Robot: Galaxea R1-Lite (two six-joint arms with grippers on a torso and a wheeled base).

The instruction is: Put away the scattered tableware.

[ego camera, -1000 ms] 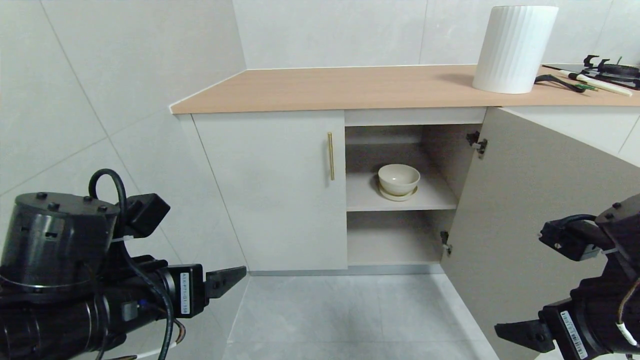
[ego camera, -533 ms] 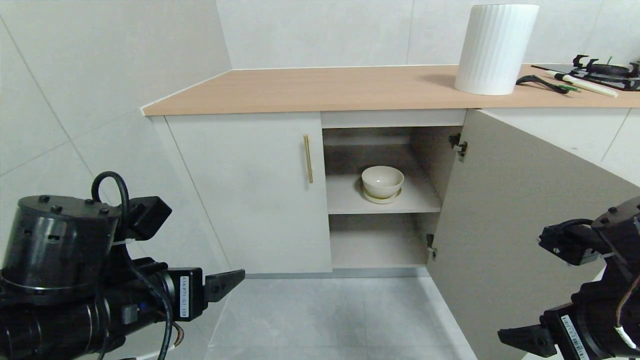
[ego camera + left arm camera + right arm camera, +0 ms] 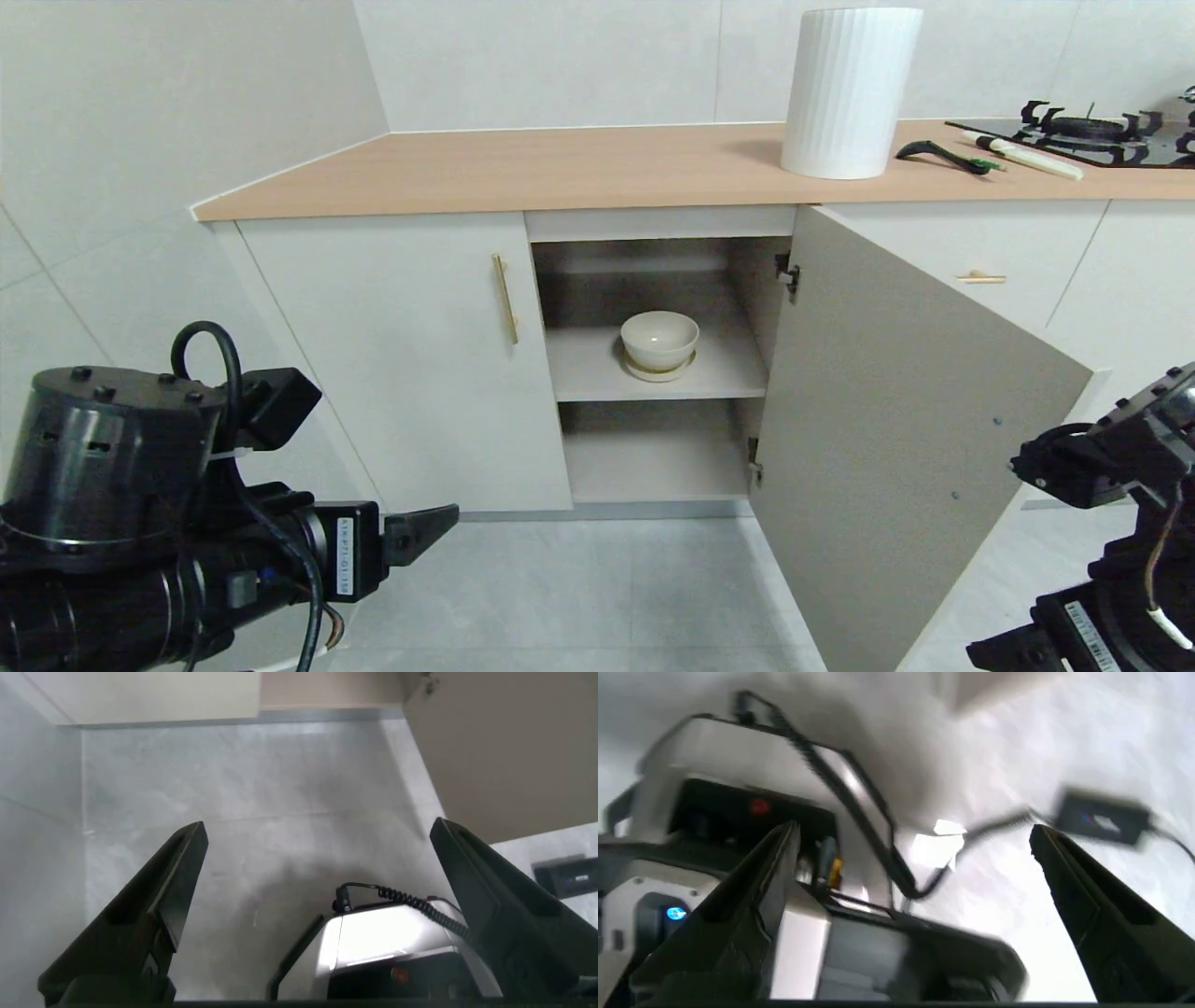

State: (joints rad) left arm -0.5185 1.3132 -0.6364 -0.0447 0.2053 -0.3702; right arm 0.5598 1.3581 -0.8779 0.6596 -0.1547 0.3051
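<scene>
Left wrist view shows the left gripper [image 3: 318, 905] spread wide and empty over the grey floor tiles [image 3: 280, 784]; the right gripper [image 3: 915, 896] gapes empty too. Well beyond both, past the open door [image 3: 896, 411], the bowl [image 3: 659, 339] sits on a saucer [image 3: 657, 377] on the cabinet's upper shelf [image 3: 724, 373]. Above, a white ribbed canister [image 3: 848, 91] stands on the wooden counter [image 3: 560, 168].

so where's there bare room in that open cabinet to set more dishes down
The lower shelf is bare across. On the upper shelf the bowl on its plate sits mid-shelf, leaving strips to each side. The counter is bare from the corner to the white cylinder; past that, utensils and stove crowd it.
</scene>
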